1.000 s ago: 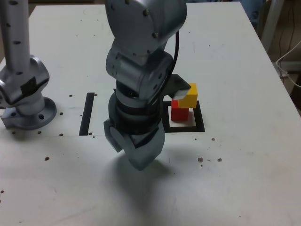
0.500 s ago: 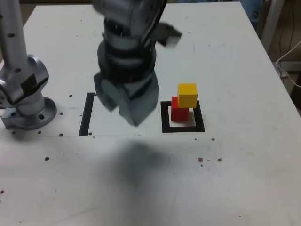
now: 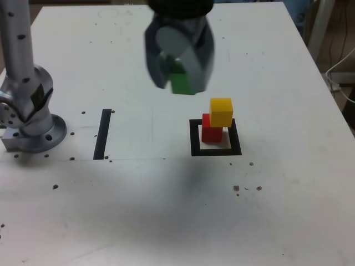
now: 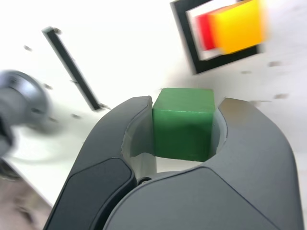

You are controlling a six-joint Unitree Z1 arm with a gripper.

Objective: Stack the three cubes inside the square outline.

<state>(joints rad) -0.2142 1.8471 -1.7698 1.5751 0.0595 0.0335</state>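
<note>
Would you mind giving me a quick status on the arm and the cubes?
Gripper around green cube, grip unconfirmed. Yellow cube sits on red cube inside the square outline, overhanging toward exterior view's right. Nothing blocking the stack.

Bright, even light; soft shadow on the table (image 3: pixel 166 194); wrist view motion-blurred, perhaps overexposed.

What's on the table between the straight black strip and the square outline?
Nothing: in the exterior view the table is bare between the black strip and the square outline. The green cube hangs above, in the pincer.
</note>
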